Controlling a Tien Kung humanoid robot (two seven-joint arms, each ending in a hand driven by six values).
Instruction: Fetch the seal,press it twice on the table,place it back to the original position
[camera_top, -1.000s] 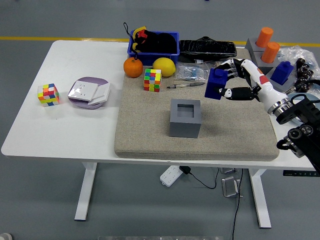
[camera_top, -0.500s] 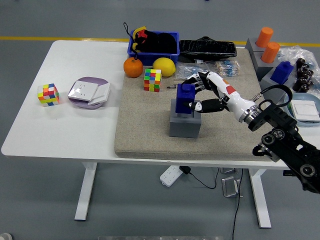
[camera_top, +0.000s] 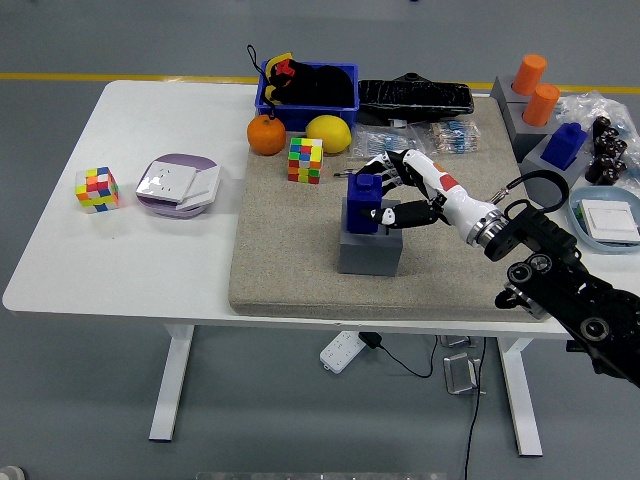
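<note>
Since half a second ago the blue seal (camera_top: 363, 203) sits lower, its base still held over the grey holder block (camera_top: 369, 250) on the beige mat (camera_top: 300, 270). Right hand (camera_top: 400, 192) reaches in from the right, forearm angled up-left, wrist low. Fingers wrap the seal's upper body; thumb on its near right face. Grasp still closed. Left arm out of view.

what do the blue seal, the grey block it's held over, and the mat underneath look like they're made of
The blue seal looks like smooth moulded plastic with an even colour. The grey block is matte, likely plastic or foam, with crisp flat faces. The mat looks like coarse woven beige fabric or felt.
</note>
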